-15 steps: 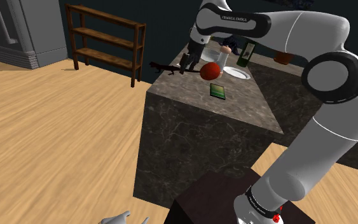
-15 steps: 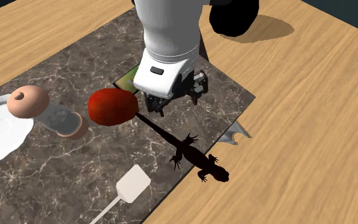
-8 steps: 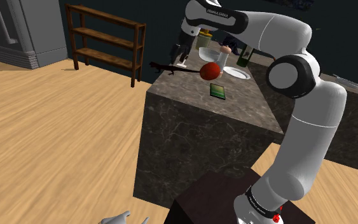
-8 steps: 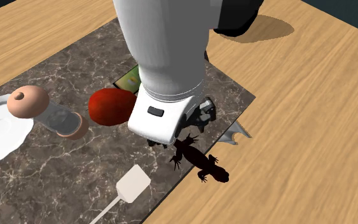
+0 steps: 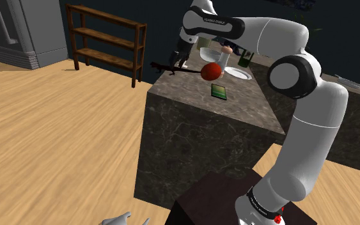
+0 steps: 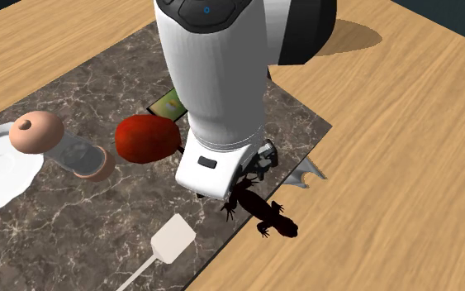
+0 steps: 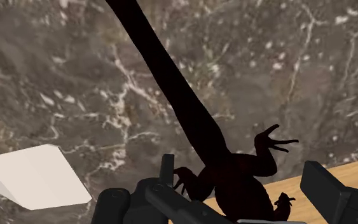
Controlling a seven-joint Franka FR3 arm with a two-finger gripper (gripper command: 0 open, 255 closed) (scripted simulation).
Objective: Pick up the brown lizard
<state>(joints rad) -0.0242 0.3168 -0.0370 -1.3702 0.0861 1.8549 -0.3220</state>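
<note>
Black two-finger end effector [image 7: 247, 181], fingers spread wide, straddles the dark brown lizard [image 7: 199, 127] at the edge of the dark marbled tabletop [image 7: 298, 63]; white spatula [image 7: 37, 178] nearby.

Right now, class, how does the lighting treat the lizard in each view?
Shoulder view: the lizard is a thin dark outline before a dim background. Second exterior view: nearly black at the edge of the evenly lit counter. Wrist view: a very dark shape with faint reddish-brown shading, sharp against the stone.
</note>
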